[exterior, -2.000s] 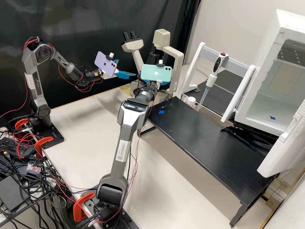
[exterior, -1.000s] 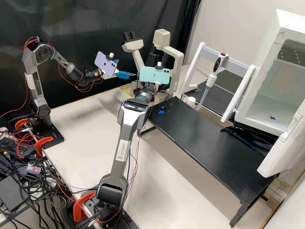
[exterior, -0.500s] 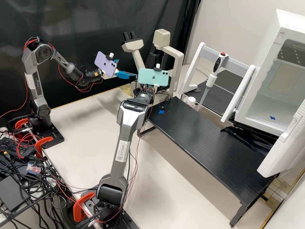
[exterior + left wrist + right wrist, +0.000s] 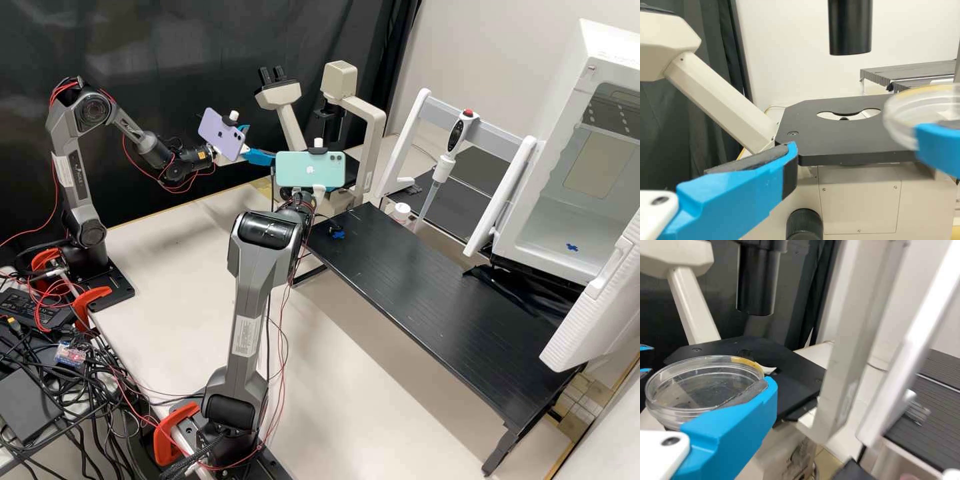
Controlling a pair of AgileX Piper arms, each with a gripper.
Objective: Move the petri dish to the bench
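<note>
A blue finger (image 4: 735, 422) partly hides the petri dish (image 4: 690, 390).

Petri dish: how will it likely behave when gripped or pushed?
The dish looks clear and thin-walled, so probably light and stiff, perhaps brittle. Its smooth side may slip when gripped. Low and wide, it would likely slide rather than tip.

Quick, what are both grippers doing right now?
Left gripper: open, holding nothing.
Right gripper: closed on the petri dish.
</note>
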